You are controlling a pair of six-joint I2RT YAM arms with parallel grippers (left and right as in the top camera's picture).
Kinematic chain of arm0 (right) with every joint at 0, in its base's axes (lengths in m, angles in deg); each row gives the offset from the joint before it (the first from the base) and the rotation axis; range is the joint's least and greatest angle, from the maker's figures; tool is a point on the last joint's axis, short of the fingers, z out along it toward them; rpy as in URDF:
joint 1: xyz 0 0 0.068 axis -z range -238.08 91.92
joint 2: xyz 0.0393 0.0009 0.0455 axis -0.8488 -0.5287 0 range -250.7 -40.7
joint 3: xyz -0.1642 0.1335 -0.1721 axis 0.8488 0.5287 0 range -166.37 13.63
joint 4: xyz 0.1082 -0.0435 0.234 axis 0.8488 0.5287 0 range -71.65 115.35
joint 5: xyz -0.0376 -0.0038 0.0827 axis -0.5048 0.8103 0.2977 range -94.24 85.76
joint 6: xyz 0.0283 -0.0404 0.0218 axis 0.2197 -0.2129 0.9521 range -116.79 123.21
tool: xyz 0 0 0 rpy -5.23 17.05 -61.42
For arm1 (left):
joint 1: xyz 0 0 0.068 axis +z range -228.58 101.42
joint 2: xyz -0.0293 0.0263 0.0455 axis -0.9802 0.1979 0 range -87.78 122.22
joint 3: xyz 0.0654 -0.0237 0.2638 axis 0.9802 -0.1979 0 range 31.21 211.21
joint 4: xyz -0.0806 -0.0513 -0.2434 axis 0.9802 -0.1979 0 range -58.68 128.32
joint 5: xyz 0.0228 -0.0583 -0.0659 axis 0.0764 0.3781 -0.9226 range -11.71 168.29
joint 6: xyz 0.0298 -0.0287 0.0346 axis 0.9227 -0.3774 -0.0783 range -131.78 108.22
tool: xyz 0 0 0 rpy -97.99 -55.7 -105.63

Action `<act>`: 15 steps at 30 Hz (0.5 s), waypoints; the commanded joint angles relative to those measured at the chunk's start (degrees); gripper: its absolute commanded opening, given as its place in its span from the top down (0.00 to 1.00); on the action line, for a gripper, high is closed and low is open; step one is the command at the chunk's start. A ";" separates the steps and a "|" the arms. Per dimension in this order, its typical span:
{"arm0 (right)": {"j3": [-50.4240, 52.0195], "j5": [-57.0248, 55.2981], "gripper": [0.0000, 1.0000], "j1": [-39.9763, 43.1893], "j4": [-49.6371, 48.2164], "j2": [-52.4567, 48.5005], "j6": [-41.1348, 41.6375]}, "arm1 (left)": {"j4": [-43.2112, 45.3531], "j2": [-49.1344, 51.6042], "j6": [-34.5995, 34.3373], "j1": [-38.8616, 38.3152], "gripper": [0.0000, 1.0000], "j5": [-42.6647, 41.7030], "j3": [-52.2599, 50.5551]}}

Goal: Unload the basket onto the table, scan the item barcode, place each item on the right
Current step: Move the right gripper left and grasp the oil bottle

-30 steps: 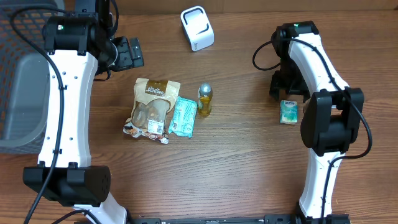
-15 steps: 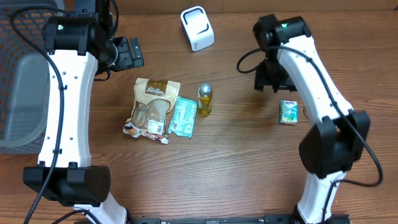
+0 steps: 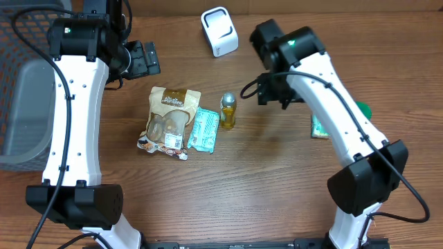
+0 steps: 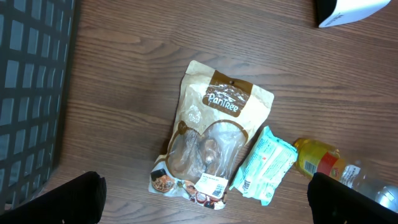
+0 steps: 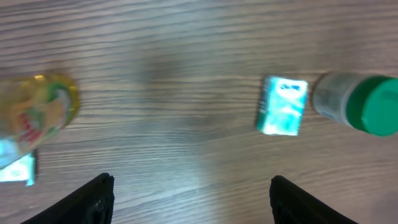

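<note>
Right gripper [image 5: 193,200]: jaws spread, nothing between them. The dark fingertips [image 5: 93,198] show only at the bottom corners of the wrist view, above bare wood. From overhead it hangs over the table [image 3: 277,180] just right of the bottle [image 3: 228,111], not touching it.

Left gripper [image 3: 151,59]: jaws wide apart and empty, near the far left of the table, clear of the goods.

Table: brown wood-grain top, smooth with a dull sheen.

Goods, centre of the table:
- Pouch [image 4: 214,140]: flat brown paper-look bag, darker brown header, white label at its lower end. Upper right corner looks bent.
- Packet [image 4: 266,165]: crinkly teal film wrapper, oblong, lying along the pouch's right edge, touching or nearly so.
- Bottle: clear plastic with yellow liquid and a red-and-green label, just right of the packet. It stands upright. Blurred in the right wrist view.

Right side:
- Small box [image 5: 283,106]: teal and white carton, rectangular, flat on the wood, partly hidden by the right arm from overhead.
- Jar [image 5: 357,104]: cylindrical, greyish body with a green lid, standing upright close beside the box.

Far edge: scanner [image 3: 219,31], white moulded plastic with rounded corners, well apart from both grippers and all the goods.

Left edge: grey plastic lattice basket [image 3: 21,31].
</note>
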 commanded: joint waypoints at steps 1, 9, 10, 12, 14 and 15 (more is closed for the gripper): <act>-0.02 0.24 0.23 -1.11 -0.79 2.32 0.46 | 0.20 0.09 0.63 -0.37 0.00 -0.31 0.85; -0.02 0.22 0.24 -1.57 -1.66 2.32 0.59 | 0.20 0.09 0.63 -0.37 0.00 -0.31 0.85; -0.02 0.22 0.23 -1.55 -1.77 2.32 0.59 | 0.20 0.09 0.63 -0.37 0.00 -0.31 0.85; -0.02 0.22 0.23 -1.55 -1.88 2.32 0.59 | 0.22 0.09 0.63 -0.37 0.01 -0.31 0.85; -0.04 0.22 0.23 -1.55 -2.14 2.34 0.57 | 0.22 0.09 0.63 -0.37 0.01 -0.31 0.85; -0.04 0.22 0.24 -1.55 -2.34 2.45 0.57 | 0.20 0.09 0.63 -0.37 0.01 -0.31 0.85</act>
